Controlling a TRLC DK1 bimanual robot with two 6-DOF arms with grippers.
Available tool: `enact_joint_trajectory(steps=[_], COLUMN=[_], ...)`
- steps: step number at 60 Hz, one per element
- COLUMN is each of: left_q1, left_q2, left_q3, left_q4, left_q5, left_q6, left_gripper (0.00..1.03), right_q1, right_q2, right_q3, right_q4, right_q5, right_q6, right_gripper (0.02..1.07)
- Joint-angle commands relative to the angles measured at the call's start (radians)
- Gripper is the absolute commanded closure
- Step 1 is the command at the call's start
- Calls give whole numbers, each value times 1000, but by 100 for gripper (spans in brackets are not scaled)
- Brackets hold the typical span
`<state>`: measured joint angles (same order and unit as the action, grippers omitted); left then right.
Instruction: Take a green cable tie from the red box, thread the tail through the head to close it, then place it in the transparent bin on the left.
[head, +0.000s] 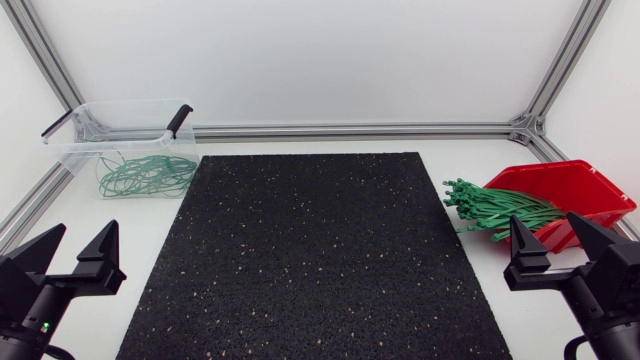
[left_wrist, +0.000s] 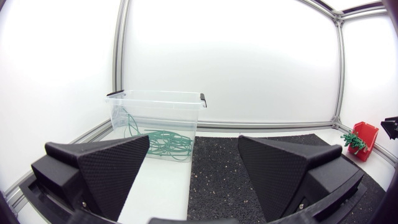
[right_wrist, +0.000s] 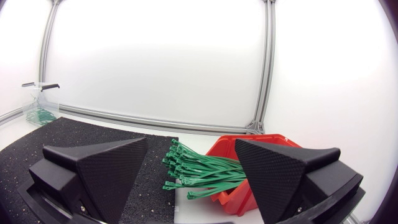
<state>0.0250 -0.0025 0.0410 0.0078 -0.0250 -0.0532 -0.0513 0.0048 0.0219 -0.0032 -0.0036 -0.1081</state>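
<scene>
A red box (head: 572, 195) sits at the table's right side, a bundle of green cable ties (head: 492, 210) sticking out of its open front toward the mat. In the right wrist view the ties (right_wrist: 202, 171) lie just ahead of my right gripper (right_wrist: 193, 165), between its wide-apart fingers, untouched. My right gripper (head: 560, 245) rests open near the front right corner, just in front of the box. The transparent bin (head: 125, 150) stands at the back left with closed green ties (head: 145, 175) inside. My left gripper (head: 72, 252) rests open at the front left, with the bin (left_wrist: 155, 121) ahead of it.
A black speckled mat (head: 310, 250) covers the middle of the white table. An aluminium frame rail (head: 350, 130) runs along the back edge, with angled struts at both rear corners.
</scene>
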Motion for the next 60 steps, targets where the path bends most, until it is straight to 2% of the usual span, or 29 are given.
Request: enact_joint_trajectory(steps=[1,32,45,60], left_q1=[0,-4,3,3], left_q2=[-10,-10,-8,-10], left_q3=[-39,-39,-39,-39], left_q4=[-15,-15,-15,-15], left_q5=[-7,-7,-7,-7], left_q6=[-20,-20,-20,-20], left_gripper=[4,4,4,4], right_q1=[8,11,25,25], right_q2=[-11,-11,3,158], right_q3=[-22,13,156,377], right_q4=[-1,-6,-87,-202], right_q5=[-4,-1,10,13], right_q6=[8,8,10,24], right_gripper=[5,5,5,5])
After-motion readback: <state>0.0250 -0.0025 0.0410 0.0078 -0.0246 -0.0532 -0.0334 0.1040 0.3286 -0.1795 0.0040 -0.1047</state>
